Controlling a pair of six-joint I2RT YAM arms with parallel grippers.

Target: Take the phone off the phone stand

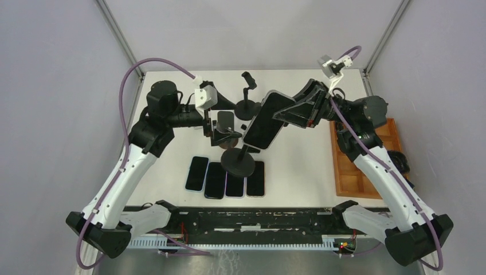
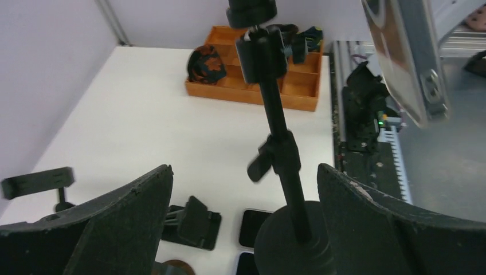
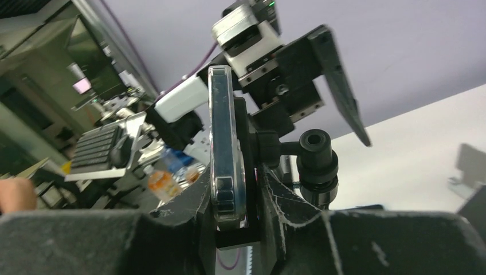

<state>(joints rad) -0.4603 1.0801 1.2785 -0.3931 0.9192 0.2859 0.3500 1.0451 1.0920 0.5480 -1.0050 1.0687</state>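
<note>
A black phone (image 1: 265, 120) sits tilted in the clamp of a black phone stand (image 1: 238, 161) with a round base, held up above the table. My right gripper (image 1: 288, 114) is shut on the phone's right edge; in the right wrist view the phone (image 3: 226, 154) stands edge-on between the jaws of this gripper (image 3: 236, 197), with the stand's clamp plate behind it. My left gripper (image 1: 218, 130) is open and empty just left of the stand. In the left wrist view the stand's pole (image 2: 283, 166) shows between the open fingers of the gripper (image 2: 245, 172), touching neither. The phone (image 2: 401, 57) is at the top right there.
Several phones (image 1: 226, 179) lie flat in a row near the front edge. A second black stand (image 1: 247, 103) stands at the back. A small holder with a brown base (image 1: 229, 137) sits under my left gripper. A wooden tray (image 1: 358, 166) lies at the right.
</note>
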